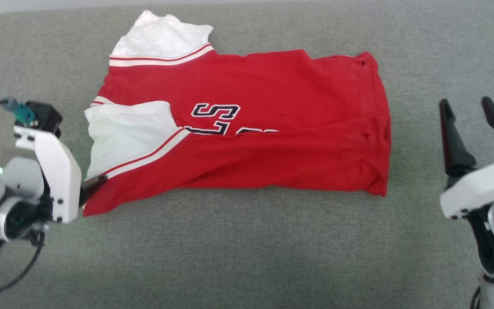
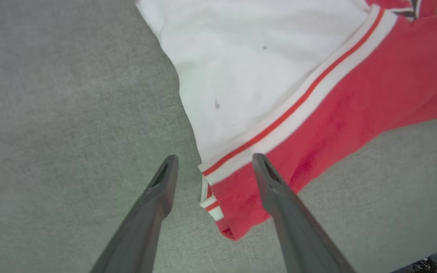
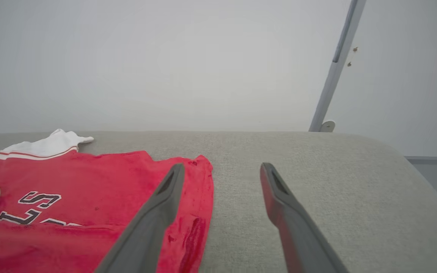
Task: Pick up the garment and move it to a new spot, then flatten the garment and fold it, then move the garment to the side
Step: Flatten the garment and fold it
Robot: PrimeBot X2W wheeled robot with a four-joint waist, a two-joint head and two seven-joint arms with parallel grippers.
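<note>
Red jersey cloth, folded lengthwise, lies across the middle of the grey fabric-covered table [image 1: 247, 257]. This is the garment [image 1: 272, 150], with its white sleeves [image 1: 127, 133] toward the robot's left and its hem [image 1: 384, 128] toward the right. Its black lettering [image 1: 215, 111] is partly tucked under the fold. The left tool [image 2: 214, 161] stands wide open at the near left corner, its fingers [image 2: 157, 189] either side of the striped trim [image 2: 290, 110] (contact with the cloth cannot be told). The right tool [image 1: 465, 103] is also wide open and empty, just beyond the hem end and clear of the cloth.
</note>
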